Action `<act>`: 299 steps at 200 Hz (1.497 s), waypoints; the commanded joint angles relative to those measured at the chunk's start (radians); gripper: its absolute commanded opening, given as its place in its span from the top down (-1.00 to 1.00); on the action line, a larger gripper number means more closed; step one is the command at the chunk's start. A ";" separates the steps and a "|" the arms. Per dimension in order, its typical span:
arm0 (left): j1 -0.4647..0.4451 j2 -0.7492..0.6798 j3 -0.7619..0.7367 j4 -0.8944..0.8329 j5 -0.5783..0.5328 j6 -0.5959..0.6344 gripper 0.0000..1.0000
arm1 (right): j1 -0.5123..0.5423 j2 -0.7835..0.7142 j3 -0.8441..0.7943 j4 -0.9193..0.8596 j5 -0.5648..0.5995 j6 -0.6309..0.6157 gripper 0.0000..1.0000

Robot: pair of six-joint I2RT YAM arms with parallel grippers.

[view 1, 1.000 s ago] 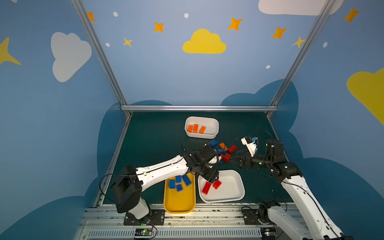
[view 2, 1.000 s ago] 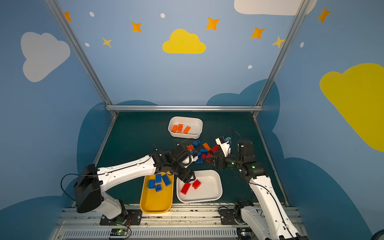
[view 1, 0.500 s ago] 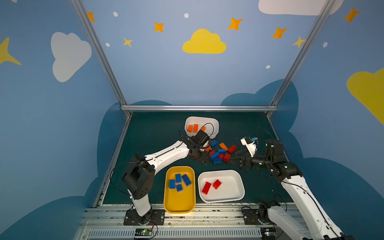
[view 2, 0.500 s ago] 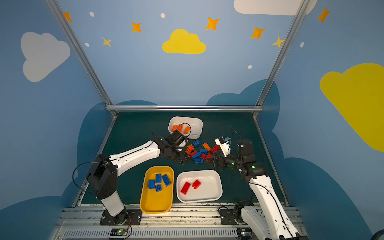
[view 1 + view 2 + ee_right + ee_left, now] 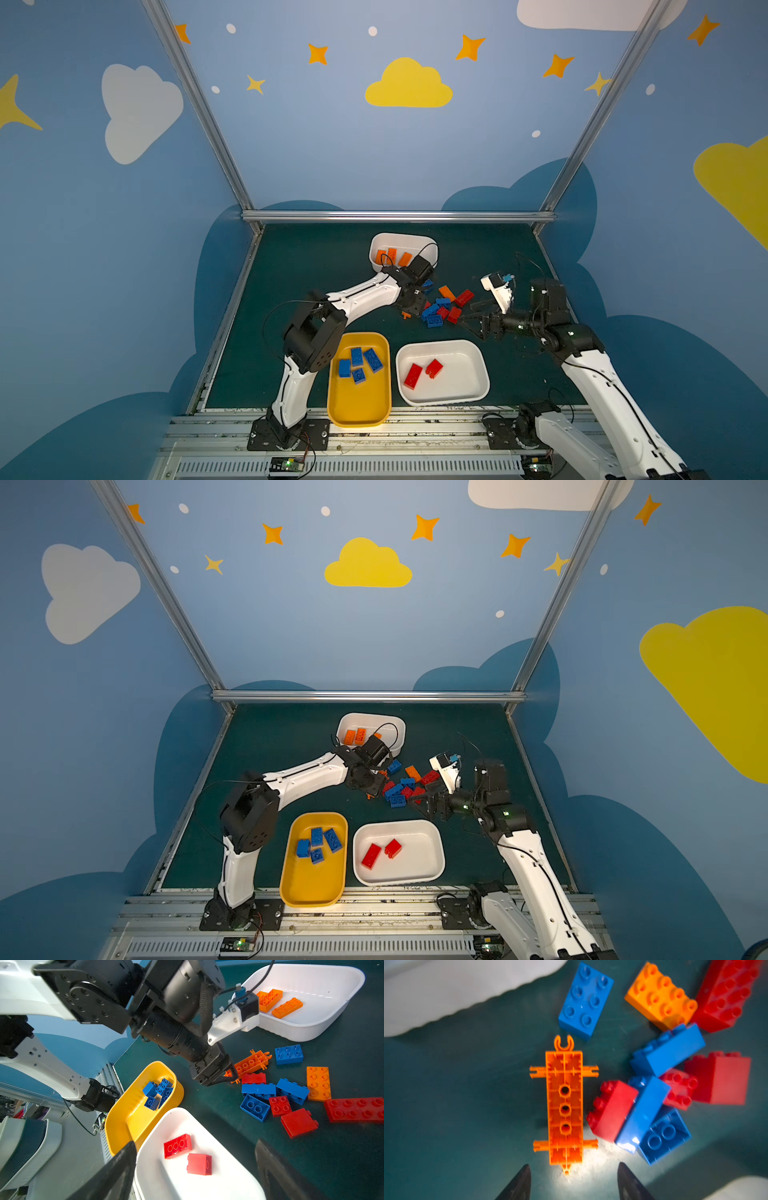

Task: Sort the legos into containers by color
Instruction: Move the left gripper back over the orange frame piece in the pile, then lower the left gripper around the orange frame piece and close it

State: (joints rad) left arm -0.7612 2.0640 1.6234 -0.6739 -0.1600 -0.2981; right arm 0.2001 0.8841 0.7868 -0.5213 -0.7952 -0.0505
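My left gripper (image 5: 574, 1168) (image 5: 411, 309) is open, pointing down at the mat. One end of the long orange cross-shaped lego (image 5: 564, 1105) lies just beyond its fingertips, untouched. A loose pile of blue, red and orange legos (image 5: 440, 307) (image 5: 403, 789) lies beside it. My right gripper (image 5: 196, 1144) (image 5: 467, 322) hangs open and empty at the pile's right edge, above the wide white container (image 5: 461, 374), which holds two red legos (image 5: 422, 372). Several blue legos (image 5: 357, 363) lie in the yellow container (image 5: 359, 403). The small white container (image 5: 403, 239) holds orange legos (image 5: 392, 257).
The yellow and wide white tubs stand side by side at the table's front edge, and the small white tub stands behind the pile. Metal rails (image 5: 395, 216) border the green mat (image 5: 311, 266). The left arm's elbow (image 5: 311, 336) rises beside the yellow tub.
My left arm has swung from above the front tubs back to the pile's left side and lowered over the orange cross piece, its jaws now narrower. The right arm has stayed put.
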 commanded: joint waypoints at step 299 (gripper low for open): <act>0.065 0.147 0.139 -0.159 -0.110 0.087 -0.04 | 0.004 0.004 -0.014 0.011 -0.004 -0.011 -0.77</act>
State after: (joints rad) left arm -0.7189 2.1887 1.7550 -0.7849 -0.2195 -0.2241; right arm 0.2001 0.8951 0.7860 -0.5201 -0.7940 -0.0574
